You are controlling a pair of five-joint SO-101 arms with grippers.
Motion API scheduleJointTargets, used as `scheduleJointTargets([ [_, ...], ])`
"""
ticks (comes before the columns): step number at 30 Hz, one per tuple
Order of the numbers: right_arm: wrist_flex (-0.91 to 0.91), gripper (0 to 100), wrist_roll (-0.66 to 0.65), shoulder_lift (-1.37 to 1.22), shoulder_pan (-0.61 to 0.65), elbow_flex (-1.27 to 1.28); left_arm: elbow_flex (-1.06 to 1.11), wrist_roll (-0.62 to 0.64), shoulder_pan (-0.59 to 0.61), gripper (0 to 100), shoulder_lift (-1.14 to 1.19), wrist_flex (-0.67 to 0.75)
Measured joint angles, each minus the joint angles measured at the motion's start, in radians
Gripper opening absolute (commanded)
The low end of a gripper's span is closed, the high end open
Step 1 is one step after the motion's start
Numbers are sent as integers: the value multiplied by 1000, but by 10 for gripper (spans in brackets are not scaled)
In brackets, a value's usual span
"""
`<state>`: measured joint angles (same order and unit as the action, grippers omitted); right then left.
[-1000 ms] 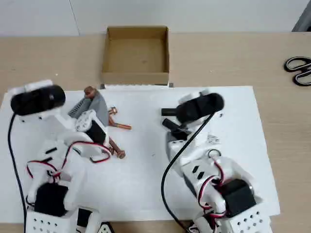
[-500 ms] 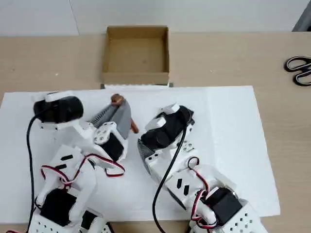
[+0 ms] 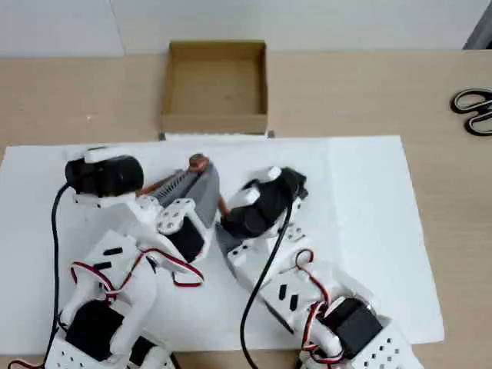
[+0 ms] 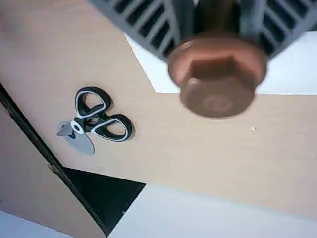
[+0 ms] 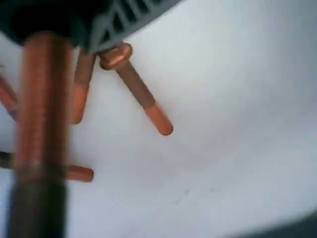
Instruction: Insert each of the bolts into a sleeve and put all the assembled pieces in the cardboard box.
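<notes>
High view: looks like the mating step to me. Both arms are huddled mid-sheet on the white sheet (image 3: pixel 369 215), and nothing is boxed yet.
Next move: my guess is lining the shank up with a sleeve and pushing it home dead straight. Only after that does it go to the box.
Cardboard box (image 3: pixel 214 123): sits on the table past the far edge of the sheet, open and with nothing in it, well apart from both grippers.
Left gripper (image 3: pixel 194 175): its grey ribbed fingers (image 4: pixel 143 20) are pinching one bolt (image 3: pixel 197 161) by the shank just below the head. The hex head pokes out past the tips, pointing toward the box side.
Right gripper (image 3: pixel 229 227): just beside the left one, can't tell its state. In the right wrist view a copper shank runs close by and goes dark at one end. Might be a sleeve, I honestly can't say.
Loose bolts (image 5: pixel 136 89): several lying flat on the sheet under the grippers, no sleeves on them.
</notes>
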<state>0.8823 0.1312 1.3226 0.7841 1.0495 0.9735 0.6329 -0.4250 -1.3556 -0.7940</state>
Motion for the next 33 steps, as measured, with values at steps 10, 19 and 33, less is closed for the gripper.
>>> scheduleJointTargets([
  [10,-52,2,-48,0,12,0,0,-2,3,5,0,0],
  [19,-52,2,-58,0,12,2,0,-2,3,5,-2,-11],
  [33,-55,2,-86,0,15,0,0,-41,-46,5,-2,-80],
])
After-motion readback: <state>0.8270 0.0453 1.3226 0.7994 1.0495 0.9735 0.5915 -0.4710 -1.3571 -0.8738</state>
